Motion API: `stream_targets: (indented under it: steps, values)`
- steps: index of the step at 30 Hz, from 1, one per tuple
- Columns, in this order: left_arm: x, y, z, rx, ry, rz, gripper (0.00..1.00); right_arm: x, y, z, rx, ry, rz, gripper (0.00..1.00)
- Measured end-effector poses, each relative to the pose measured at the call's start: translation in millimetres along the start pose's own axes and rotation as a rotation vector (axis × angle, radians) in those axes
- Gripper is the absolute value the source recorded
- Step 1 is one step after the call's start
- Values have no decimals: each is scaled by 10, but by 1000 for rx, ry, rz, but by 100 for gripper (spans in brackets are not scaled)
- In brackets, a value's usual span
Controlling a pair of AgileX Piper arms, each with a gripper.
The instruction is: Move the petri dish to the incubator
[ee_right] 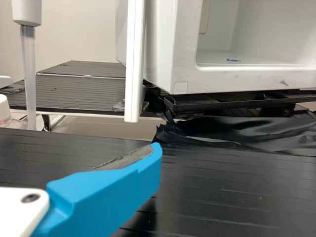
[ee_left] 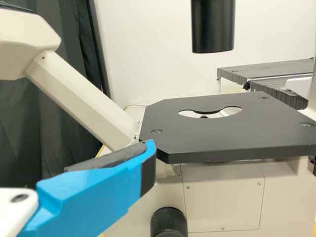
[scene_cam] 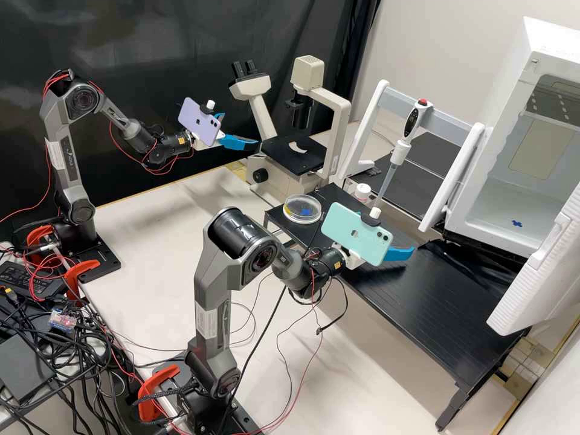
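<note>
1. Partly behind the lavender phone (scene_cam: 199, 122) in the high view, the left gripper (scene_cam: 241, 129) pointed toward the microscope (scene_cam: 263, 118); its fingers stood apart and held nothing, though how widely was hard to judge.
2. The right gripper (scene_cam: 399, 254) hung over the black tabletop (scene_cam: 435, 296), mostly hidden by the mint phone (scene_cam: 347, 232). Its wrist view showed one finger's bare pad (ee_right: 126, 159), so it was open and empty; its exact width could not be told.
3. The petri dish (scene_cam: 302, 208) sat on the tabletop near its microscope end. It was clear and round, yellowish along one side, with a blue patch (scene_cam: 306, 212); whether that lay inside or beneath was unclear.
4. The incubator (scene_cam: 513, 109) stood open, cut off by the high view's edge, a small blue mark (scene_cam: 517, 223) on its floor.
5. A white-capped bottle (scene_cam: 362, 192) stood near the dish, its contents indistinct.
</note>
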Motion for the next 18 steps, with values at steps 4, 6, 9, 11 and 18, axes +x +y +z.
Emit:
stream_targets:
  steps: [4,6,9,11,18]
  values:
    - [0,0,0,0,0,0,100,0,0,0,0,0,0,100]
    - [0,0,0,0,0,0,100,0,0,0,0,0,0,100]
    - [0,0,0,0,0,0,100,-3,-3,3,0,-1,-1,100]
    - [0,0,0,0,0,0,100,-40,2,-2,10,-1,-1,100]
    - [0,0,0,0,0,0,100,-321,33,-160,51,92,12,100]
